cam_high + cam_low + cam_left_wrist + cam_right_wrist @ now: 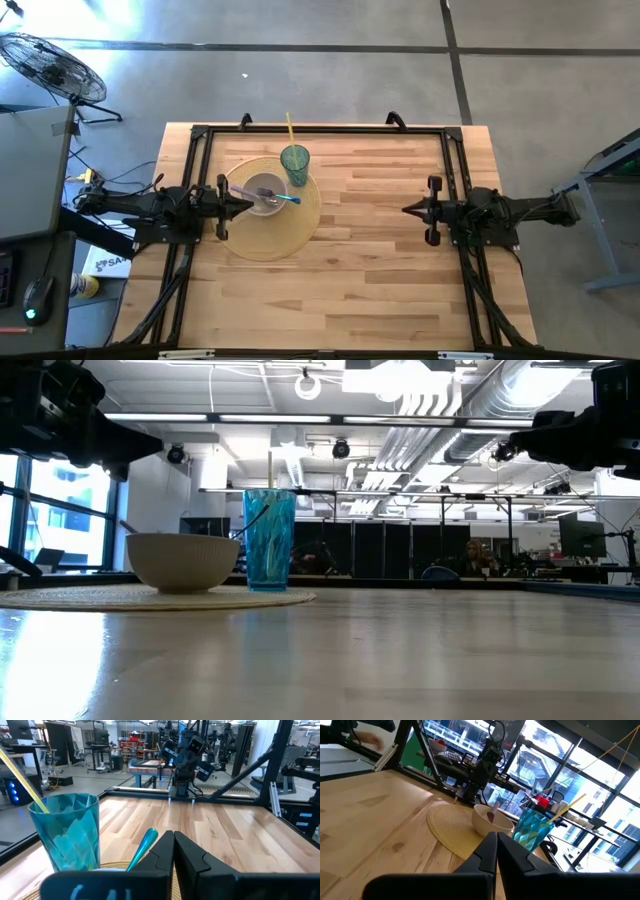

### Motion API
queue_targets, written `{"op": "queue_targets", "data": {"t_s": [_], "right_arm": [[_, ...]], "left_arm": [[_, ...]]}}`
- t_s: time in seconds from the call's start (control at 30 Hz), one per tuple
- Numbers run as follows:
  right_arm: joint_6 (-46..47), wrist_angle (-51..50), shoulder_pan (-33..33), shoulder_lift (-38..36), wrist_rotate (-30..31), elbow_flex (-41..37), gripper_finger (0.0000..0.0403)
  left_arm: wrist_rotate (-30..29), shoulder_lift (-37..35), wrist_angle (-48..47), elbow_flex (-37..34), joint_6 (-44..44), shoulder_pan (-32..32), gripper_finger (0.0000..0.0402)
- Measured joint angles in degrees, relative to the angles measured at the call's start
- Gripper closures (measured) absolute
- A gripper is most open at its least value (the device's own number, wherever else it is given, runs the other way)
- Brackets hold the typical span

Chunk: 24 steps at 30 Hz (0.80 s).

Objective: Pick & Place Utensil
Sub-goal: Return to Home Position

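Note:
A cream bowl stands on a round woven placemat. A utensil lies in the bowl, and its blue end sticks out over the rim toward the table's right. A teal cup with a yellow straw stands on the mat's far edge. My left gripper is shut and hovers above the bowl's left rim, raised well off the table. My right gripper is shut and waits over bare table to the right.
A black frame runs along the table's far side and down both arm bases. Bare wood lies between the mat and the right arm and toward the near edge. The cup stands right beside the bowl.

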Motion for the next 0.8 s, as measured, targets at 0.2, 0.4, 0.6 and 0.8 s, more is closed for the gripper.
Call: {"op": "queue_targets", "data": {"t_s": [0.2,0.4,0.6,0.8], "right_arm": [[0.0,0.0,0.0,0.0,0.0,0.0,0.0400],[0.0,0.0,0.0,0.0,0.0,0.0,0.0396],[0.0,0.0,0.0,0.0,0.0,0.0,0.0394],[0.0,0.0,0.0,0.0,0.0,0.0,0.0396]], "left_arm": [[0.0,0.0,0.0,0.0,0.0,0.0,0.0396],[0.0,0.0,0.0,0.0,0.0,0.0,0.0396],[0.7,4.6,0.2,0.0,-0.1,-0.8,0.0396],[1.1,5.9,-0.2,0.0,-0.1,-0.8,0.0396]]}}
